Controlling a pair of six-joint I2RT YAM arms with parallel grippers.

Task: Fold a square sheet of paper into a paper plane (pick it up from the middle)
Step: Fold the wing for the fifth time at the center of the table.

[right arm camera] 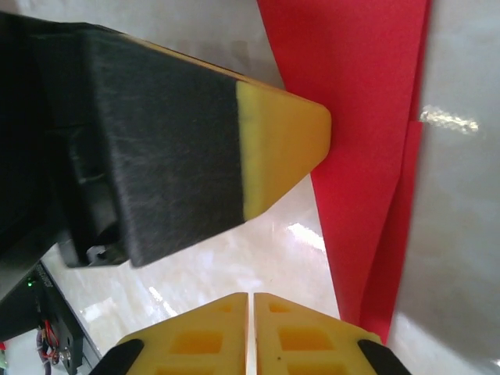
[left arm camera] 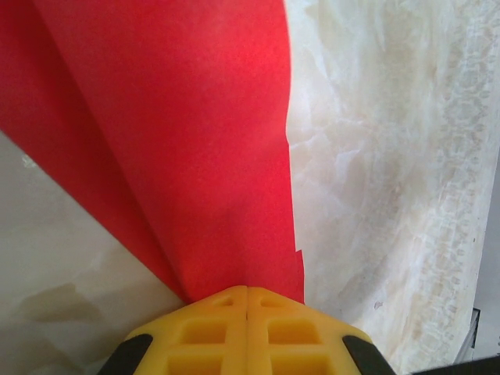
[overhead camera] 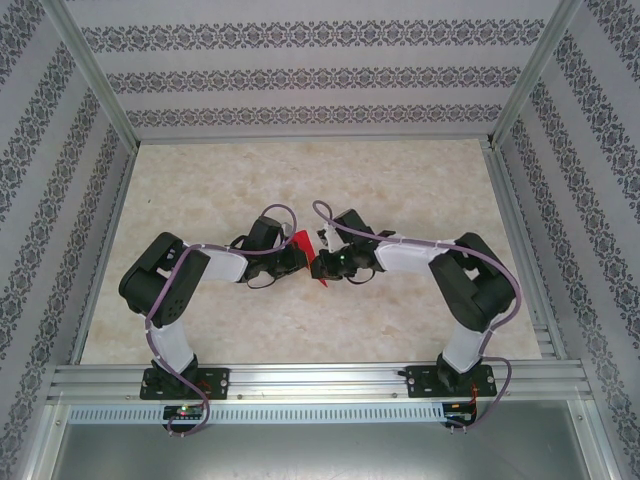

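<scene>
left gripper: clamped on red sheet | sheet: held by its side edge at left gripper's tips, long axis across its reach | right gripper: fingers together, nothing between, opposite left gripper, sheet just beside

Left gripper at the bottom centre of the frame, its two yellow fingertips pressed together and pinching the side edge of the red sheet of paper. The sheet extends above the pinch to cover the upper left and top centre. A lengthwise fold divides a darker left band from the brighter main panel. The sheet's right edge shows a small jagged notch just above the fingertips. The pale marbled counter occupies the right side and the lower left corner.
</scene>
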